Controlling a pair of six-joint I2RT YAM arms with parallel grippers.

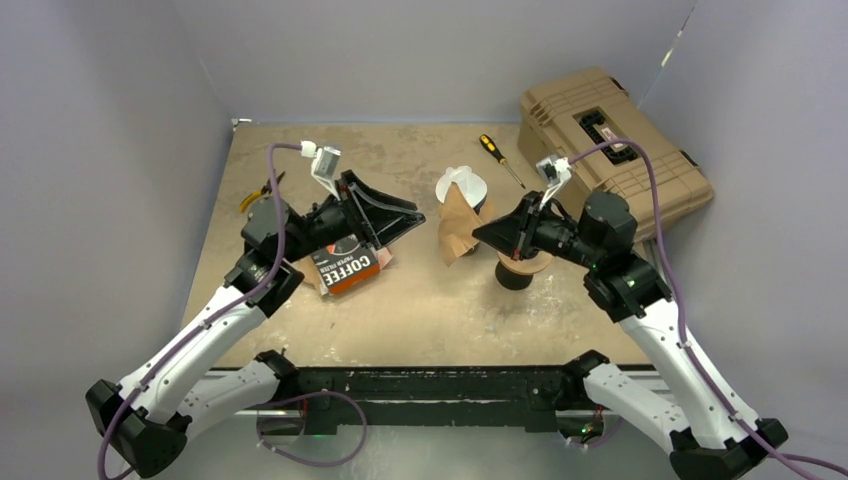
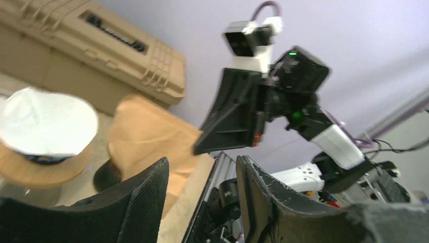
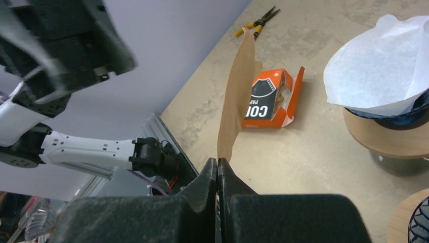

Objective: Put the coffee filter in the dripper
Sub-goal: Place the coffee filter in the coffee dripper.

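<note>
My right gripper (image 1: 477, 233) is shut on the right edge of a brown paper coffee filter (image 1: 458, 232), holding it upright above the table. In the right wrist view the filter (image 3: 236, 96) rises from the closed jaws (image 3: 217, 163). A dripper on a wooden stand (image 1: 463, 188) behind it holds a white filter (image 3: 380, 66). A second dripper with a wooden collar (image 1: 520, 268) sits under my right wrist; only its edge (image 3: 412, 223) shows in the right wrist view. My left gripper (image 1: 420, 213) is open and empty, just left of the brown filter (image 2: 146, 132).
An orange coffee filter box (image 1: 346, 266) lies open under my left arm. Yellow-handled pliers (image 1: 258, 196) are at the far left. A screwdriver (image 1: 500, 158) lies at the back. A tan hard case (image 1: 612, 135) fills the back right corner.
</note>
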